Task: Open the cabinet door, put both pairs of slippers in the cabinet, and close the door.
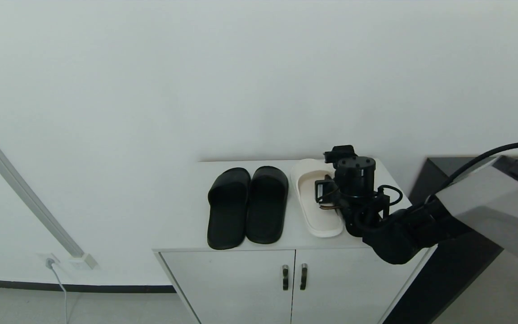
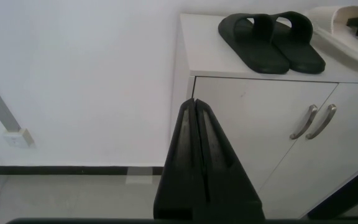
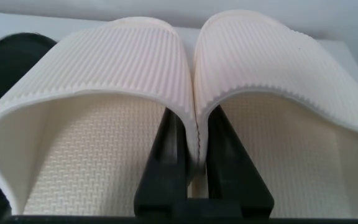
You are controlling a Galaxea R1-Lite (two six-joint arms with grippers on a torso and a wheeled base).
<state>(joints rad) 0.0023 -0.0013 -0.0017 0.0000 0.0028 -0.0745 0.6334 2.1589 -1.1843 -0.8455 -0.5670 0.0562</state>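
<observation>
Standing against a big white wall (image 1: 196,67) was a white cabinet (image 1: 241,292); its two doors, the left door (image 1: 227,288) and the right door (image 1: 349,288), were both shut, with the edges meeting in the middle. On the cabinet's flat top lay both pairs of slippers, side by side; the black slippers (image 1: 246,207) lay near the middle, touching each other, with their strap ends toward the wall; the white slippers (image 1: 313,211) lay just to the right of them, close to the black pair but with a thin gap between. The right arm (image 1: 403,234) came in from the right and bent over the white pair, hiding most of the far-right slipper. The right gripper (image 3: 193,124) was down at the white slippers; one finger sat inside each slipper, and the two fingers pinched the slippers' touching inner sides between them. The left gripper (image 2: 195,109) hung lower down, out in front of the cabinet near the left door's outer edge and apart from it; its fingers were pressed flat together with nothing between them. Two small metal handles (image 1: 285,277) stood upright, one on each door, just beside the middle line. A grey strip (image 1: 20,189) ran slanting down the wall to a small socket (image 1: 50,261) near the floor; a white cord hung from it.
</observation>
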